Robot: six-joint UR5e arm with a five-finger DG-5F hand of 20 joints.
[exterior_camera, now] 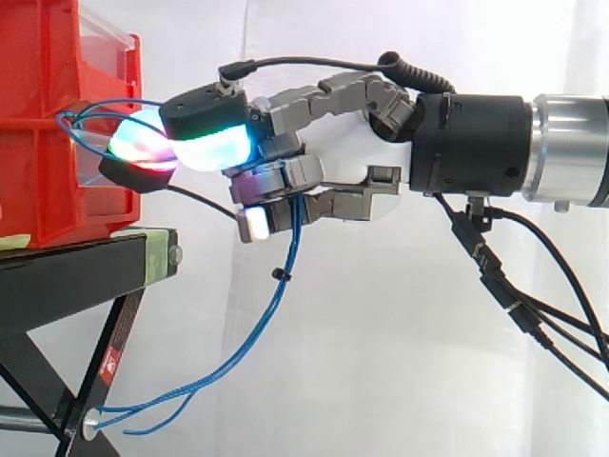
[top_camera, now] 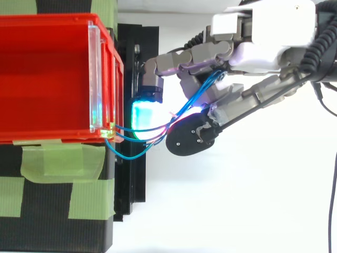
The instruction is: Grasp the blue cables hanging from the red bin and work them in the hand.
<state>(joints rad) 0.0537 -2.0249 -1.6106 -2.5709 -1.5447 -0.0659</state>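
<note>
- Side view: the hand reaches in level, its fingertips close up against the front of the red bin.
- We record the fingers as curled inward, with the blue cables caught between them and the thumb; the grip is closed on the cables, not spread.
- The pads glow white and cyan, and the one farthest forward glows green, magenta and red.
- Ahead of the fingertips, the cables loop out of the bin front. They pass into the hand, come out under the lower fingers and hang in a long curve well below the hand, ending low beside the leg of the black stand.
- The bin sits on that stand, below and ahead of the fingertips. A patch of green tape marks the stand's near corner.
- Top view: the hand lies just off the bin's open end, fingers bent toward the red bin.
- One cyan pad sits just beside the bin's clear front panel; we cannot tell whether it touches.
- The blue cables leave the bin's corner ahead of the fingertips, cross the short gap and run up between the curled fingers toward the palm.
- One strand loops slack beside the bin's corner, ahead of the hand.
- Green tape holds the bin to the stand.
</note>
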